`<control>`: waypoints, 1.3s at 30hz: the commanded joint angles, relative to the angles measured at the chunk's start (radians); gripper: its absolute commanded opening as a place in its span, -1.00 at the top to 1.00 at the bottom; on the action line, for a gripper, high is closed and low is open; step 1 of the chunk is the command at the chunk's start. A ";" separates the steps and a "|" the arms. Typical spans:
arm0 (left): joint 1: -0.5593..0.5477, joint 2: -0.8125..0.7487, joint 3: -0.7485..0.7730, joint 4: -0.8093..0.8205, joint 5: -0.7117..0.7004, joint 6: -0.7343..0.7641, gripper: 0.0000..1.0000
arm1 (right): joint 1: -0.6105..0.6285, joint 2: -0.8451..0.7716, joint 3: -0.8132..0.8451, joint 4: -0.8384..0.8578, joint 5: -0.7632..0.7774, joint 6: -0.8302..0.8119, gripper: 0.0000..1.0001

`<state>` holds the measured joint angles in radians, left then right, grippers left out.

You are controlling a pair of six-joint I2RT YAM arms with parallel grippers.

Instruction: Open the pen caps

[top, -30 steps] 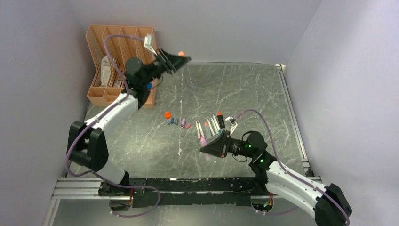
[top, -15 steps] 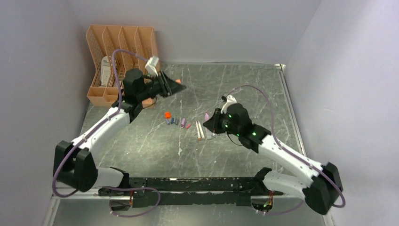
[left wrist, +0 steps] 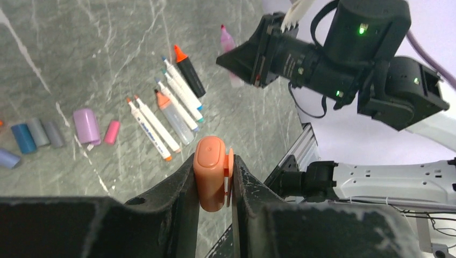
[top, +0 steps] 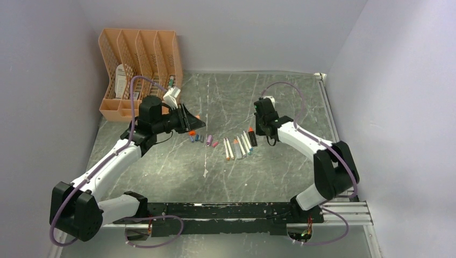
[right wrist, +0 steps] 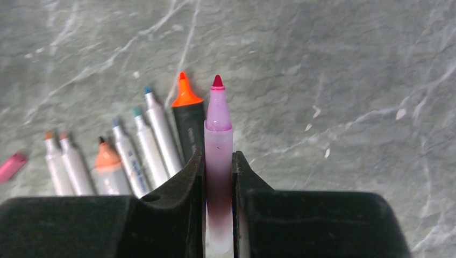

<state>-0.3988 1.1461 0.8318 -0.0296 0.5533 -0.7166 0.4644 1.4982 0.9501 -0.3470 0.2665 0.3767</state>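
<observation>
My left gripper (top: 197,123) is shut on an orange pen cap (left wrist: 212,173) and holds it above the loose caps on the table. Those caps are purple (left wrist: 86,125), pink (left wrist: 112,132), grey (left wrist: 53,134) and blue (left wrist: 23,138); they also show in the top view (top: 203,139). My right gripper (right wrist: 219,161) is shut on an uncapped pink pen (right wrist: 219,137) with a red tip. It holds the pen just right of the row of uncapped pens (top: 239,146), next to the black marker with an orange tip (right wrist: 188,121).
An orange mesh desk organiser (top: 137,67) stands at the back left, behind my left arm. The metal rail (top: 226,210) with both arm bases runs along the near edge. Grey walls close in the left, back and right sides.
My left gripper came down from beside the organiser towards the loose caps, still holding the orange cap. My right gripper swung from the near side to the far right end of the pen row with the pink pen.
</observation>
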 commanded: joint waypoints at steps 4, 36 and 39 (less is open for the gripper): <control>-0.005 0.005 -0.035 -0.023 -0.008 0.027 0.84 | -0.016 0.148 0.082 0.013 0.080 -0.082 0.91; -0.006 0.255 0.013 -0.087 -0.357 0.126 0.85 | -0.018 0.005 0.026 0.003 -0.068 -0.046 0.12; -0.006 0.288 0.012 -0.075 -0.397 0.135 0.84 | -0.022 -0.030 0.029 -0.012 -0.063 -0.046 -0.05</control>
<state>-0.3992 1.4048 0.8108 -0.1093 0.2523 -0.6163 0.4511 1.5146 0.9852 -0.3275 0.2089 0.3214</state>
